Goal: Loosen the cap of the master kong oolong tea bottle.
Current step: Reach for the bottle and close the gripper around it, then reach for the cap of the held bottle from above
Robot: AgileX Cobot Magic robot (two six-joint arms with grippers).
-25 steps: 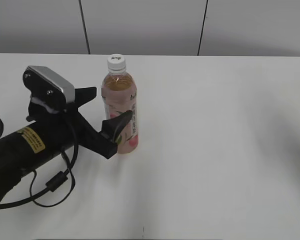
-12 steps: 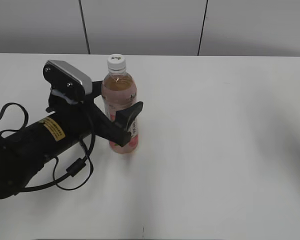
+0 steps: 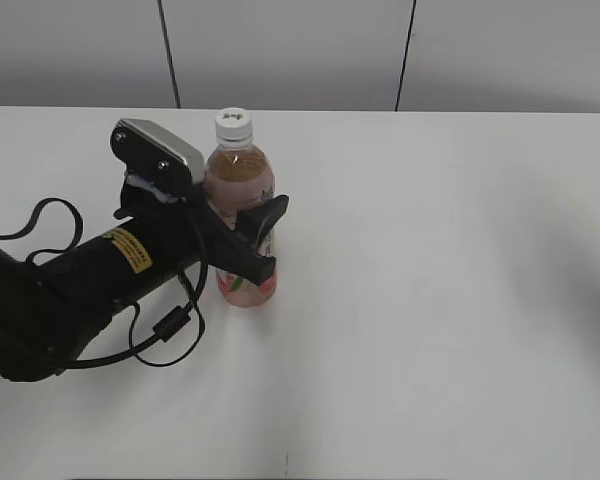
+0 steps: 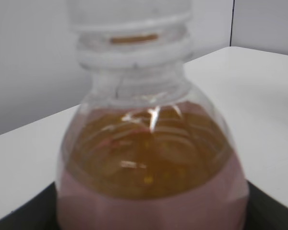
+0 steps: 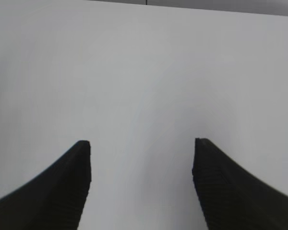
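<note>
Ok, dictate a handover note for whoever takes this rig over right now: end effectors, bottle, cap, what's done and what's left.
Left end effector: fingers on both sides of the tall clear plastic bottle of amber tea with the pink label, at label height; whether it is clamped cannot be told.
Right end effector: open, empty, over bare white table, away from the bottle.
Bottle stands upright near the table's left-centre.
Small round white plastic screw cap: on the bottle, nothing touching it.
Left: confirm the hold, bring the right end effector to the cap, twist it loose.
</note>
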